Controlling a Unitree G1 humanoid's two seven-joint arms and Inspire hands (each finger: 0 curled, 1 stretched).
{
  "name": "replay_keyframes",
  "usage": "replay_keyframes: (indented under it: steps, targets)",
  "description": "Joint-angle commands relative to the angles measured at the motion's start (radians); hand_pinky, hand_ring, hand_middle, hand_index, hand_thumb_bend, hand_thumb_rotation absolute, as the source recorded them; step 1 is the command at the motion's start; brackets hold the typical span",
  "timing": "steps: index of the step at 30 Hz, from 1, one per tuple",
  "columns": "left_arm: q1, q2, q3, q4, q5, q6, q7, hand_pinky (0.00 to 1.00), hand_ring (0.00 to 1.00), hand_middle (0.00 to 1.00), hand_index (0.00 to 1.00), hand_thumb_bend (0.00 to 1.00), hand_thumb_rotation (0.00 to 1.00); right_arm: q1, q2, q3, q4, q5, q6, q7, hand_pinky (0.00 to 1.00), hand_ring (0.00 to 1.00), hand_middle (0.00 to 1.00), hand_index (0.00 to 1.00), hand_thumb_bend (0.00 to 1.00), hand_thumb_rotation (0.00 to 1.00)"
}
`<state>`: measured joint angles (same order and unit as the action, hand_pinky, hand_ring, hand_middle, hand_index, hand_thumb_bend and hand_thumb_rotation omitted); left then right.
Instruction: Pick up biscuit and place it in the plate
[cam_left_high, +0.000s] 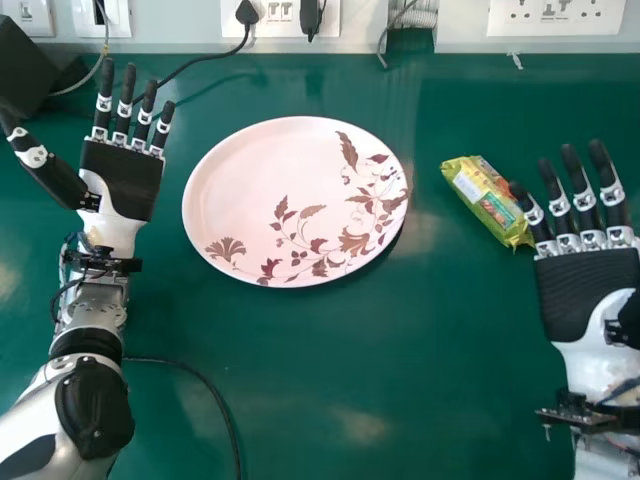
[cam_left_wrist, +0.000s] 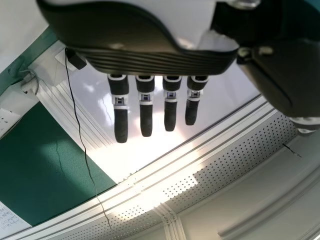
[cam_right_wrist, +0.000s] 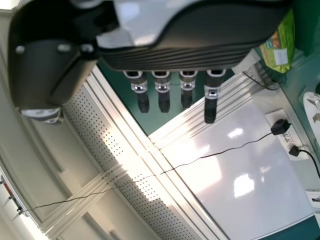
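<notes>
While two hands (cam_left_high: 590, 290) stay open, one plate (cam_left_high: 290, 200) neighbours one biscuit packet (cam_left_high: 488, 201).Correction, as "stay" implies lasting; the full text and tail are:

While two hands (cam_left_high: 590, 290) lie open, one plate (cam_left_high: 290, 200) sits near one biscuit packet (cam_left_high: 488, 201).

We log bright light, soft glare patches on the green table (cam_left_high: 300, 420), shadow beside the plate (cam_left_high: 250, 170), white panel (cam_right_wrist: 260, 135) blown out in both wrist views.

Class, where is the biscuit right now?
In the head view, the biscuit lies on the table, between the plate and the right hand.
</notes>
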<state>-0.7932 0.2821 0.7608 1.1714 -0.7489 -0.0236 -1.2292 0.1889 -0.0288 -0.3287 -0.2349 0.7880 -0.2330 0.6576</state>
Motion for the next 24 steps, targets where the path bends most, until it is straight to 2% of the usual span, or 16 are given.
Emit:
replay_keyframes:
  steps: [1, 5, 9, 11, 13, 15, 19, 24]
  targets:
    - [0.111, -0.017, 0.0, 0.045, 0.005, 0.016, -0.012, 0.66, 0.83, 0.9, 0.92, 1.0, 0.82, 0.022, 0.01, 0.005, -0.025, 0.004, -0.011, -0.001, 0.83, 1.0, 1.0, 1.0, 0.79, 0.61]
    - [0.118, -0.009, -0.001, 0.042, 0.005, 0.024, -0.011, 0.68, 0.83, 0.9, 0.91, 1.0, 0.81, 0.033, 0.018, 0.017, -0.045, 0.003, -0.006, -0.007, 0.83, 1.0, 1.0, 1.0, 0.8, 0.63]
    - [0.117, -0.015, -0.001, 0.029, 0.001, 0.045, 0.009, 0.67, 0.83, 0.91, 0.91, 1.0, 0.81, 0.015, 0.017, 0.044, -0.084, -0.024, 0.013, -0.062, 0.82, 1.0, 1.0, 1.0, 0.8, 0.63]
    - [0.11, -0.024, 0.003, 0.014, -0.005, 0.039, 0.031, 0.68, 0.84, 0.92, 0.92, 1.0, 0.82, -0.01, 0.012, 0.06, -0.114, -0.056, 0.028, -0.117, 0.83, 1.0, 1.0, 1.0, 0.8, 0.64]
    - [0.097, -0.036, 0.008, -0.004, -0.014, 0.029, 0.044, 0.7, 0.85, 0.93, 0.93, 1.0, 0.84, -0.039, 0.004, 0.071, -0.133, -0.081, 0.041, -0.159, 0.81, 0.98, 1.0, 1.0, 0.79, 0.7]
    - [0.081, -0.041, 0.004, -0.011, -0.013, 0.015, 0.06, 0.72, 0.86, 0.95, 0.95, 1.0, 0.85, -0.069, -0.005, 0.077, -0.134, -0.099, 0.043, -0.178, 0.8, 0.98, 1.0, 1.0, 0.78, 0.7]
    - [0.052, -0.047, -0.01, 0.022, -0.002, 0.014, 0.082, 0.73, 0.87, 0.95, 0.96, 1.0, 0.85, -0.117, -0.016, 0.076, -0.104, -0.117, 0.03, -0.181, 0.81, 0.99, 1.0, 1.0, 0.77, 0.67]
    - [0.074, -0.043, -0.031, 0.067, 0.035, -0.017, 0.071, 0.72, 0.85, 0.94, 0.95, 1.0, 0.85, -0.133, -0.009, 0.071, -0.061, -0.12, 0.0, -0.162, 0.81, 1.0, 1.0, 1.0, 0.78, 0.69]
